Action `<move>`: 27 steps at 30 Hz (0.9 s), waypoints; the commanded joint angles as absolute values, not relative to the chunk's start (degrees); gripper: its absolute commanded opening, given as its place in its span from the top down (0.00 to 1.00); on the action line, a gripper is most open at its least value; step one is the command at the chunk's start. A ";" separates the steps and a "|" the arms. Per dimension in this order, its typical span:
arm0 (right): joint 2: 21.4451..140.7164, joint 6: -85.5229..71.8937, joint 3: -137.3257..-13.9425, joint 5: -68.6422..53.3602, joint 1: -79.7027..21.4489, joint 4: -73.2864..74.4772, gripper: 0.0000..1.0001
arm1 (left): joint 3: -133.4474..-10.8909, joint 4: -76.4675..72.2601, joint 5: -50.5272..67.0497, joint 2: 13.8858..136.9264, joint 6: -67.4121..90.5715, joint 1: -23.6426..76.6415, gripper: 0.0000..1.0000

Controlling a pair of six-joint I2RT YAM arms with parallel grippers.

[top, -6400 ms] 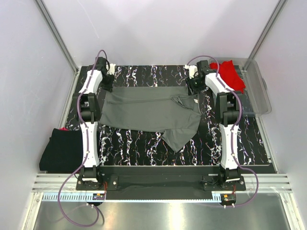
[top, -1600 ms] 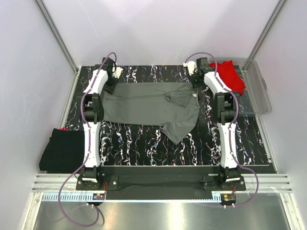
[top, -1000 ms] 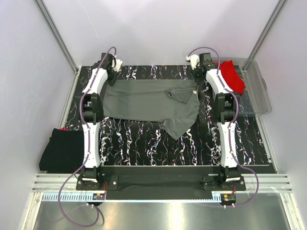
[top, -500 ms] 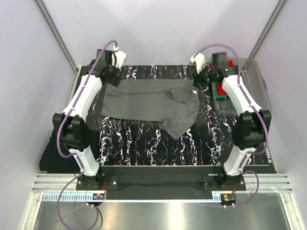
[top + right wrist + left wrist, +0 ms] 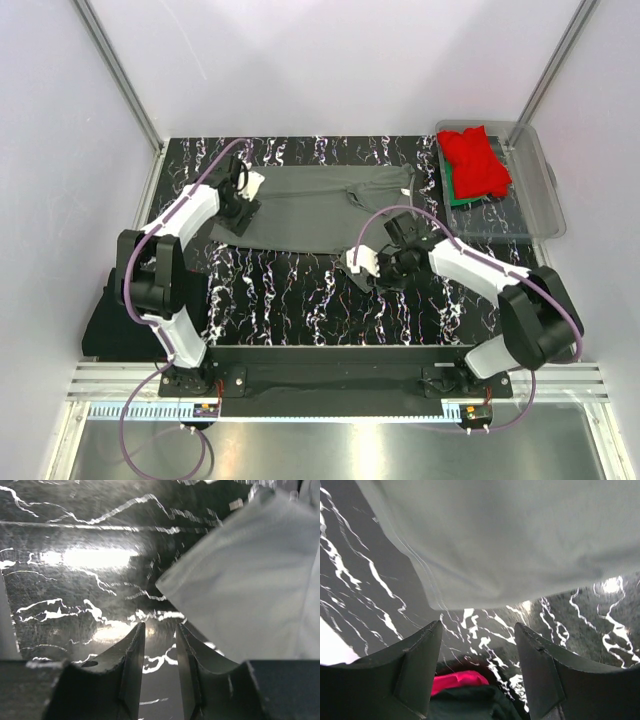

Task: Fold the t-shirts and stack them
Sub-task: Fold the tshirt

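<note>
The dark grey t-shirt (image 5: 300, 205) lies spread, soft and matte, across the far half of the glossy black, white-veined table (image 5: 300, 310), with one corner trailing near-right. The left gripper (image 5: 477, 627), jaws wide and empty, is at its left edge. The right gripper (image 5: 160, 626), jaws narrow and empty, is by that corner. A clear plastic tub (image 5: 530, 215) at the far right holds a red t-shirt (image 5: 475, 160) on a green t-shirt (image 5: 451, 187).

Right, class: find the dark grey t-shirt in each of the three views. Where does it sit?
Top external: the dark grey t-shirt lies spread across the far middle of the table.
Left wrist: the t-shirt fills the upper part of the picture.
Right wrist: a corner of it comes in from the right.
Shared landmark: the black, white-veined table top beneath its edge.
</note>
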State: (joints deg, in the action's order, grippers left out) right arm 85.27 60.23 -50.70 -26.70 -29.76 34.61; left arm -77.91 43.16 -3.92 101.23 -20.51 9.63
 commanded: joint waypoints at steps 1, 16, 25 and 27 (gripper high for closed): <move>82.53 66.79 -48.96 -28.04 -31.99 27.77 0.62 | -75.51 39.38 -4.04 96.42 -19.95 9.23 0.36; 89.30 68.55 -50.45 -27.51 -35.68 27.25 0.59 | -73.56 37.79 -5.36 94.84 -20.12 5.98 0.36; 94.83 66.80 -52.03 -23.47 -37.53 26.98 0.77 | -73.04 37.71 -5.45 95.01 -21.79 4.04 0.36; 94.84 66.01 -52.29 -21.72 -37.62 26.98 0.88 | -72.77 37.79 -5.01 95.01 -23.72 3.78 0.35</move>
State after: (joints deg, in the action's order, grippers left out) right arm 93.67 66.72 -51.05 -25.30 -36.75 27.66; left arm -73.45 39.70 -4.78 97.12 -20.91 4.03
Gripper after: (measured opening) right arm 0.151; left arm 0.649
